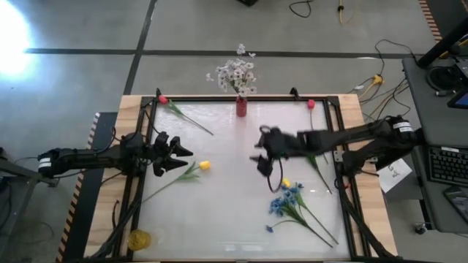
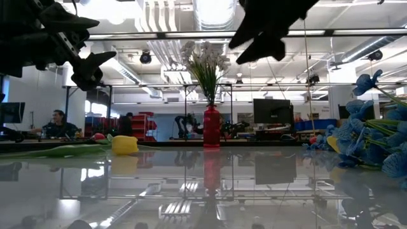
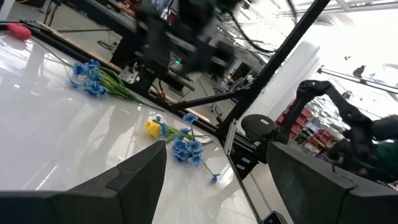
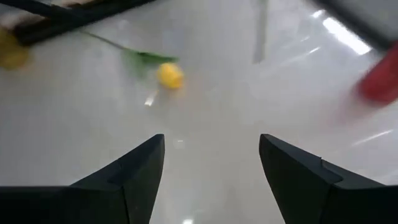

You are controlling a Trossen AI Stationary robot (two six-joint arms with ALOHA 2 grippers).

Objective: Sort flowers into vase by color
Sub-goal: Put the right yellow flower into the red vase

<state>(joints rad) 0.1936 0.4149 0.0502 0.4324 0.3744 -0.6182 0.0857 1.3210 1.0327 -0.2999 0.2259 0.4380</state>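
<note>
A red vase [image 1: 240, 109] stands at the table's far edge holding a white spray [image 1: 235, 73]; it also shows in the low view [image 2: 211, 127]. One yellow bud [image 1: 205, 166] lies left of centre, its stem running toward the near left. My left gripper [image 1: 188, 159] is open, hovering just left of that bud. My right gripper [image 1: 259, 150] is open above the table's middle, touching nothing. Blue clusters [image 1: 287, 199] and a second yellow bud [image 1: 285, 183] lie near right. Pink-red buds lie at far left [image 1: 162, 100] and far right [image 1: 311, 104].
A yellow object [image 1: 139, 237] sits at the table's near-left corner. A black frame [image 1: 142, 124] borders the white glossy tabletop. The far-right pink-red bud's stem runs under my right arm. In the low view, a person [image 2: 58, 124] sits far behind the table.
</note>
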